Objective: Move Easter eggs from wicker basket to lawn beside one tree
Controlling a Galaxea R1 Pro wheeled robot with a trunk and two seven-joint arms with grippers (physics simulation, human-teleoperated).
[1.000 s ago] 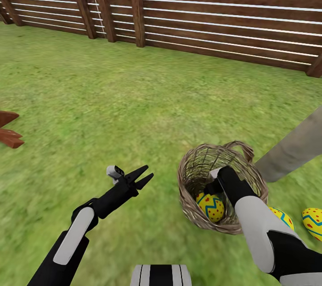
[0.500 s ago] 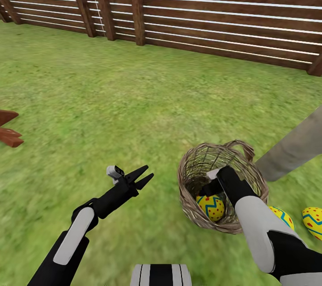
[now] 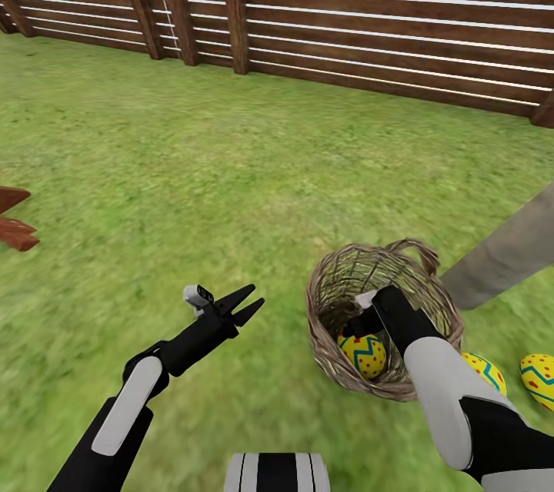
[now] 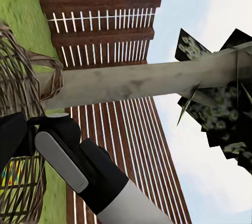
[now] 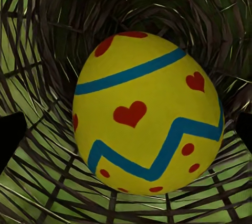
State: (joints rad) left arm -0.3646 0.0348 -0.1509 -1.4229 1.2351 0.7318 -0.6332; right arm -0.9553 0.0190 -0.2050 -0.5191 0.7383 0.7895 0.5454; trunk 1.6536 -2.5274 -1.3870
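Reaching in: the right hand [image 3: 360, 320] is down inside the basket [image 3: 338, 286], just above the egg [image 3: 363, 354].
Right hand state: its two black fingertips [image 5: 10, 135] sit apart on either side of that egg, not clamped on it; whether they touch it cannot be told.
Egg in basket: yellow with blue zigzag bands and red hearts and dots, lying on the woven bottom [image 5: 147, 108].
Left hand: the left hand [image 3: 245, 304] hangs over bare lawn [image 3: 192, 169], left of the basket and apart from it, fingers spread, holding nothing.
Basket: upright on the grass at near right, loop handle [image 3: 415, 252] on its far rim; seen side-on in the left wrist view [image 4: 16, 77].
Other eggs: two more lie on the lawn right of the basket, one [image 3: 483, 371] just beside its wall and partly behind the right arm, the other [image 3: 538, 380] further right at the frame edge.
Tree: pale trunk [image 3: 508, 254] rises just right of the basket, close to both loose eggs; dark foliage [image 4: 220, 98] shows higher up.
Fence: brown slats [image 3: 346, 15] along the far side.
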